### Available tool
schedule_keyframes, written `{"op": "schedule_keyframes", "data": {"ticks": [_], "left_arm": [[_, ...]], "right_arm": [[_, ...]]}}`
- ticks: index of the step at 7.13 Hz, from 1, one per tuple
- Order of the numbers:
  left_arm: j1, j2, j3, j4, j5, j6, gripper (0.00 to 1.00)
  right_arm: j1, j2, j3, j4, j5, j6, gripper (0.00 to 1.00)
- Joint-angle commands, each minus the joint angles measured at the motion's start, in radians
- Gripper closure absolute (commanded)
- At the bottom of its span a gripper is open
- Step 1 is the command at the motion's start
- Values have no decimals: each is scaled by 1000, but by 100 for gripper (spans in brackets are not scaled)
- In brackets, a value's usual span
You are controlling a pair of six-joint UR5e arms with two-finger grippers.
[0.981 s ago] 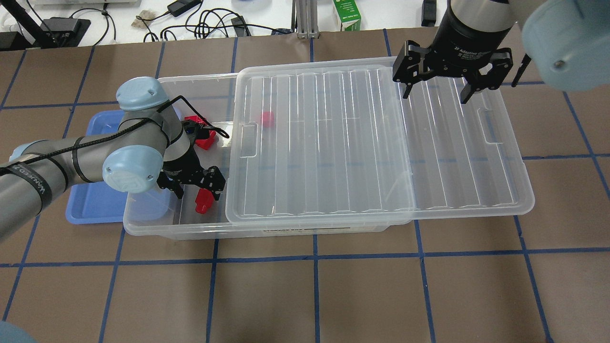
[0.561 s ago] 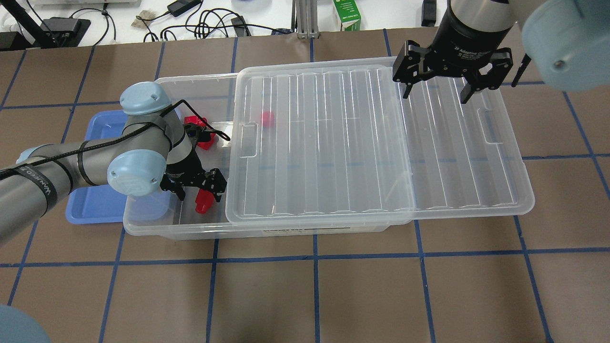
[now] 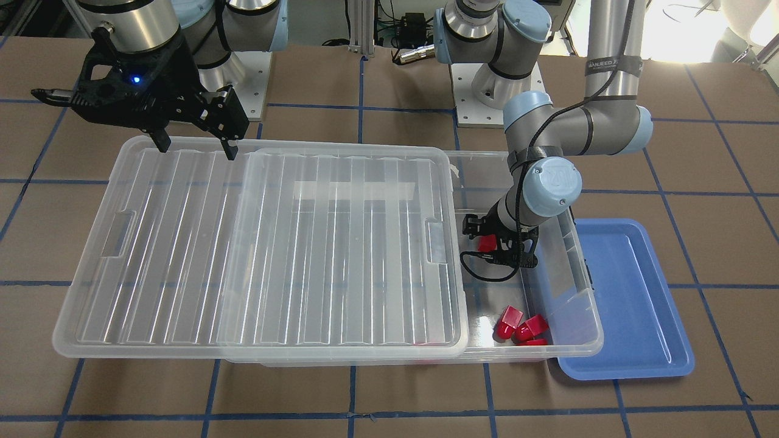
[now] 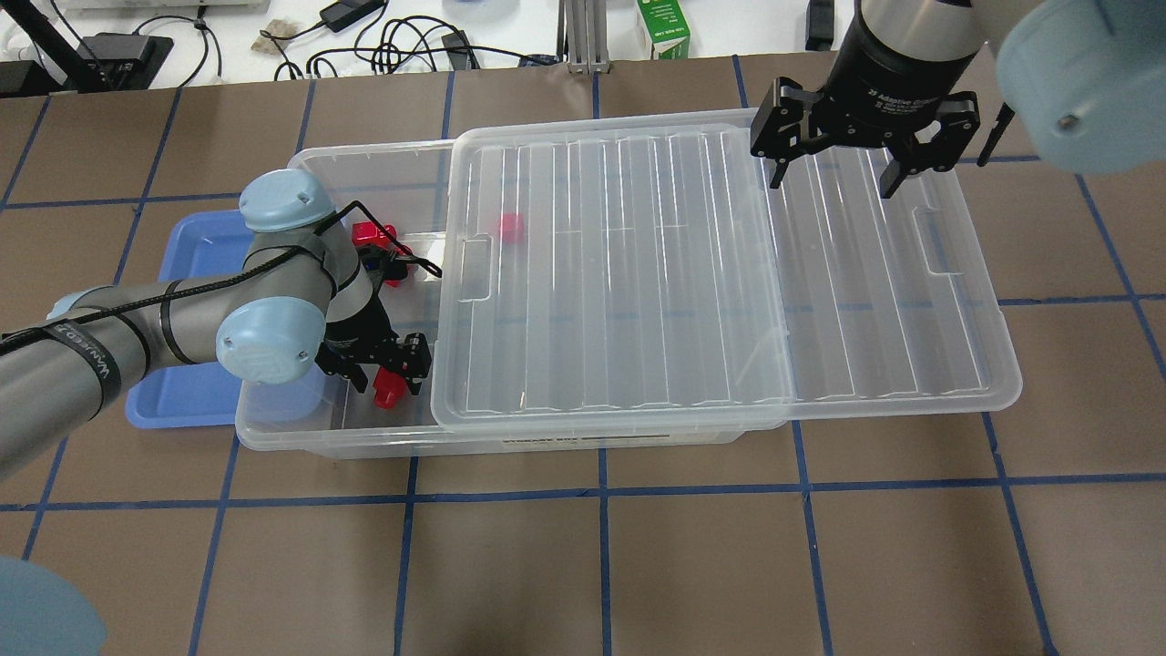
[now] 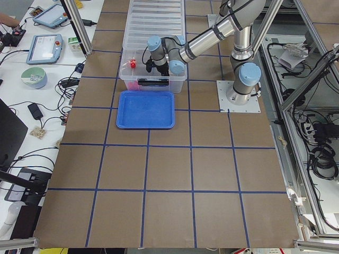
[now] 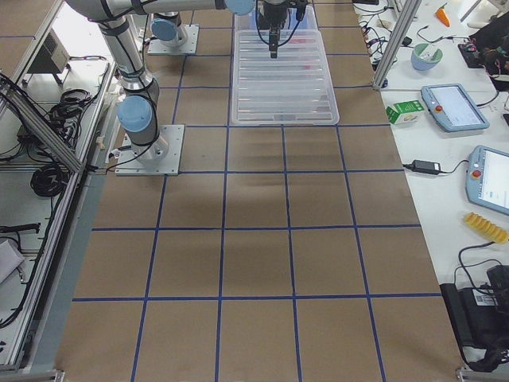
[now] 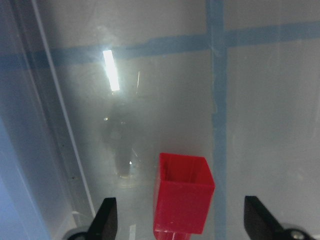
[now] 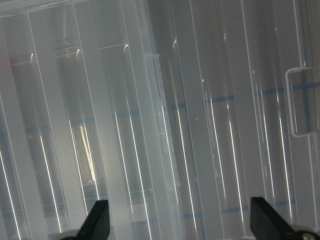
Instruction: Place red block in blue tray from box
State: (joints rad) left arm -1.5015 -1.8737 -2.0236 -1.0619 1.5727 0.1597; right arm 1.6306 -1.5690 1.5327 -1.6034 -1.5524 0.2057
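Inside the box (image 4: 319,435), left wrist view alone shows left gripper (image 7: 179,207) fingers spread, a glossy squarish red block (image 7: 184,195) between them, untouched. Front view adds more red blocks (image 3: 522,328) at the box end beside shallow blue tray (image 3: 633,304). Over ribbed clear lid (image 4: 638,273), right gripper (image 4: 827,180) spread.

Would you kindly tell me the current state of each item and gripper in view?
Box, uncovered at its left end.
Lid, slid aside toward the robot's right.
Red block, resting in the box, ungripped.
Left gripper, open, astride the red block.
Right gripper, open, above the lid.
Blue tray, empty.
Other red blocks, loose in the box.
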Motion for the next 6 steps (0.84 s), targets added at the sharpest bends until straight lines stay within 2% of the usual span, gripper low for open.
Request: {"op": "schedule_keyframes", "data": {"ticks": [1,2,3,6], "left_arm": [[-3,5,-3,5,-8,-15,94],[-2,24,6,0,-10,-20,100],[0,50,47,-16,-6,-20,100],[-3,140,340,-443,-8,-34,100]], "right_arm": [[0,0,1,0,0,-2,0],[0,0,0,0,0,-2,0],[0,0,1,0,0,-2,0],[-2,0,1,0,0,-3,0]]}}
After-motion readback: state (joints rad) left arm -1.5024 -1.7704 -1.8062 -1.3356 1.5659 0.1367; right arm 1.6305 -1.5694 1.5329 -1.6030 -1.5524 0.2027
